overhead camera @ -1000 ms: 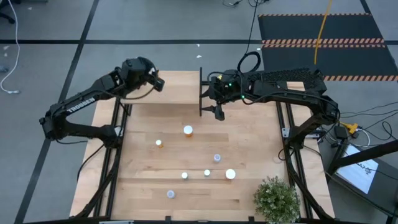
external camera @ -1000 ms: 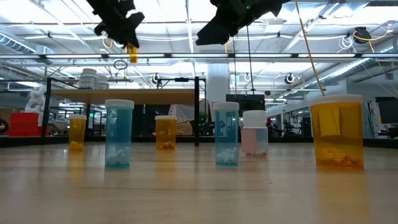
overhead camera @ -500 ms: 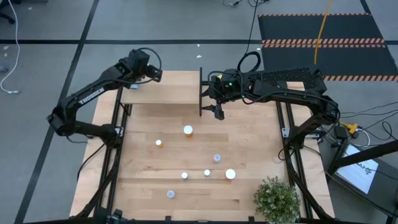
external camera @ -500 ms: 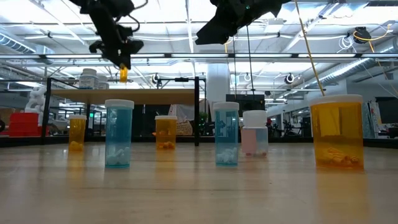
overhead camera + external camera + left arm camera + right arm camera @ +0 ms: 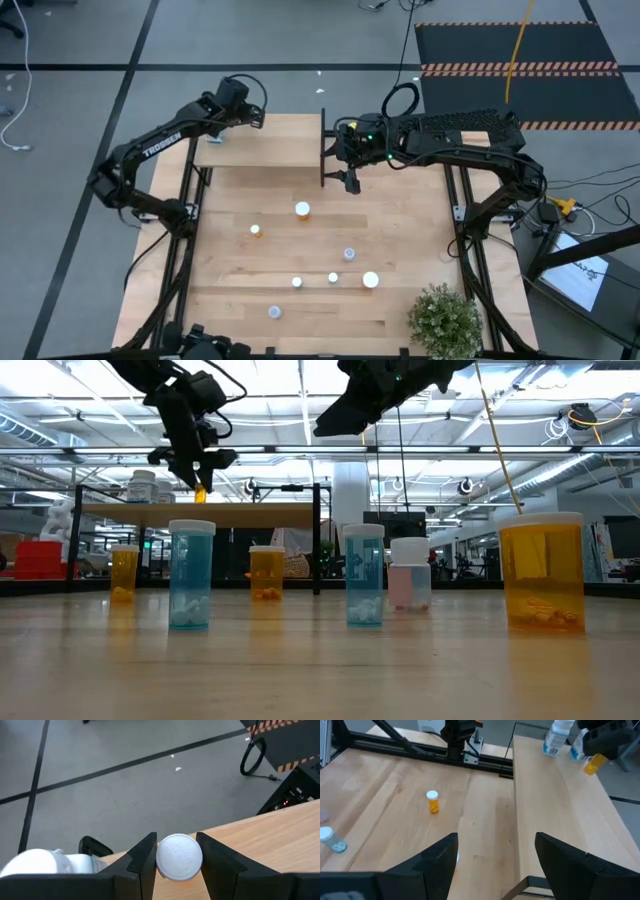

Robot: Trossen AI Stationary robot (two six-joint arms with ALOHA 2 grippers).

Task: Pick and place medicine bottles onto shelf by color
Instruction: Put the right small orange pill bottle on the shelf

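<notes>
My left gripper hovers over the far left corner of the shelf, shut on an orange medicine bottle with a white cap. Two white bottles stand on the shelf's left end. My right gripper hangs open with nothing between its fingers, by the shelf's black end panel. Several more bottles stand upright on the table, among them an orange one, a white-capped one and a bluish one. My left gripper pinches the orange bottle at its cap end, one finger on each side of the white cap. The fingers slant downward. The amber body hangs below them, somewhat tilted, clear of the shelf board.
A green potted plant stands at the table's near right corner. The right arm stretches over the table's far right side. In the low view a large orange bottle stands close to the camera.
My left gripper has moved toward the table's far edge and come down over the shelf's left end, turning a little as it went. The orange bottle has stayed in its hold and now hangs lower, just above the shelf board.
</notes>
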